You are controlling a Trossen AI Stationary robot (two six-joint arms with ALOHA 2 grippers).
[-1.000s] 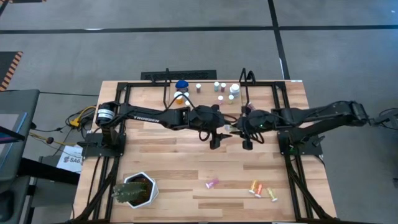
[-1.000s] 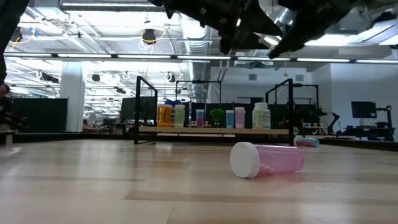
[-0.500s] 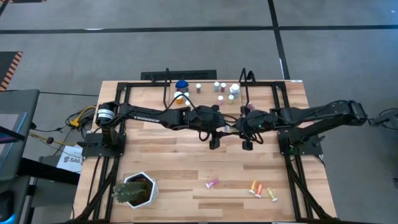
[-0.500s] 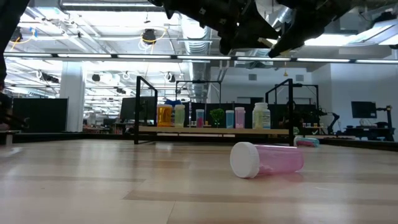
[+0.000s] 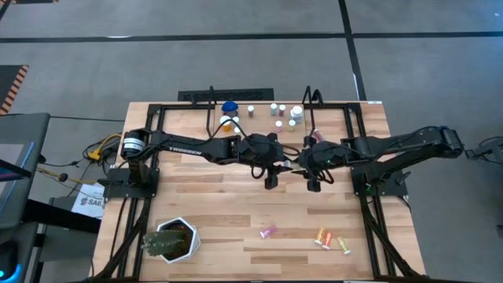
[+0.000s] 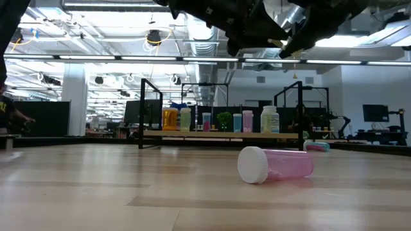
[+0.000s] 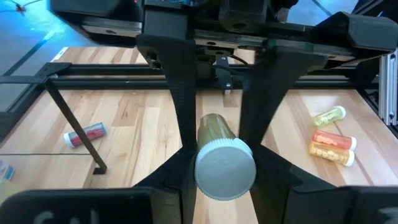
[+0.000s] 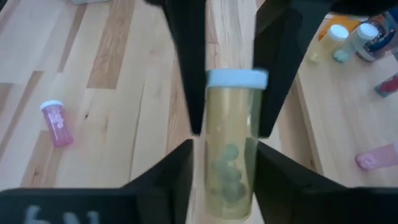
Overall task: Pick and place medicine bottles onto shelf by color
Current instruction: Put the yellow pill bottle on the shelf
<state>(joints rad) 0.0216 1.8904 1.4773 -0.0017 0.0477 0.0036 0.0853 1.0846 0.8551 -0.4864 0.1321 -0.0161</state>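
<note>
Light-wood table (image 5: 204,196) boards are carrying the narrow plank shelf (image 5: 263,118) with black rod ends along the far edge, small bottles standing on it. Above the table's middle, the left gripper (image 7: 217,155) and right gripper (image 8: 227,158) are meeting tip to tip, both sets of fingers flanking one white-capped yellow medicine bottle (image 7: 221,155): the left pinching its cap end, the right's hold uncertain. A pink bottle (image 6: 276,164) is lying nearer.
</note>
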